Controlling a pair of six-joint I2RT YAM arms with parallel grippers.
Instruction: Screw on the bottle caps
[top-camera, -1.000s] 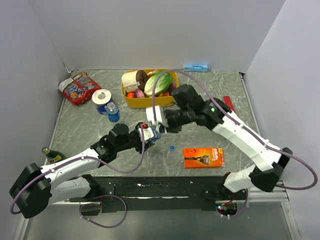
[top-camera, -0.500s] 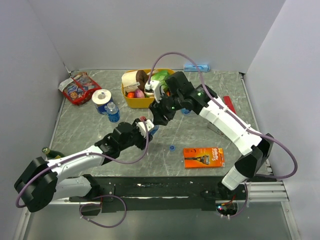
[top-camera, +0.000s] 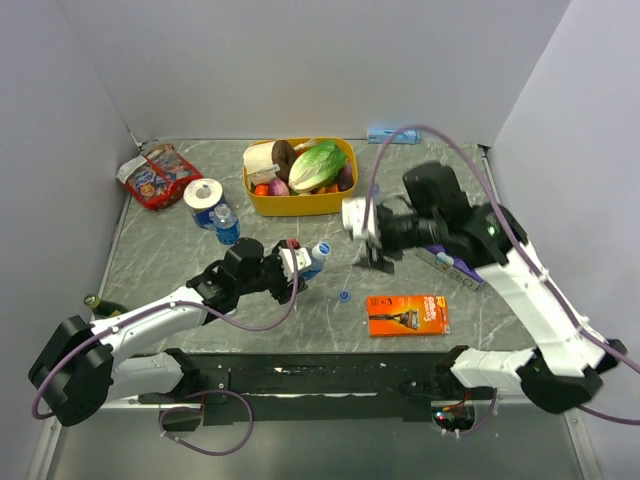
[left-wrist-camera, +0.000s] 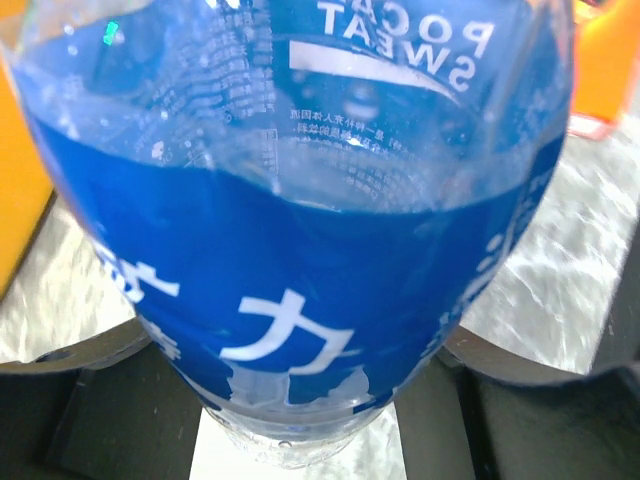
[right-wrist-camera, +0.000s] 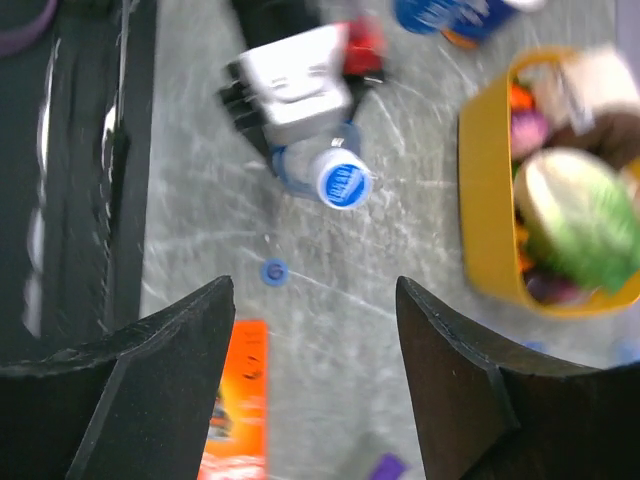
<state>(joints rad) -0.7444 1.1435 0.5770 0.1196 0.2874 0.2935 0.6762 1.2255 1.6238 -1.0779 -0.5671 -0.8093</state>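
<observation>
Grips the held bottle (top-camera: 313, 258) in the left gripper (top-camera: 303, 266), with the fingers (left-wrist-camera: 95, 400) clenched on both sides of its blue label and the neck tilted up and away from them. Shows a fitted cap (right-wrist-camera: 343, 182) on that neck, white with a blue centre. Has a loose cap (top-camera: 344, 296) lying flat on the table (top-camera: 160, 250), a little beyond the left fingertips and touching nothing. Holds the right gripper (top-camera: 374, 262) above the table with its fingers (right-wrist-camera: 150, 380) spread wide and nothing between them, near the held bottle but apart from it. Looks down from the right wrist on the loose cap, ahead of the gap between those fingers. Has an orange pack (top-camera: 406, 313) on the near side of the right fingers and a yellow basket (top-camera: 300, 208) on the far side. Has a standing bottle (top-camera: 226, 226) well apart from the left fingers, just beside a tape roll (top-camera: 205, 194).
</observation>
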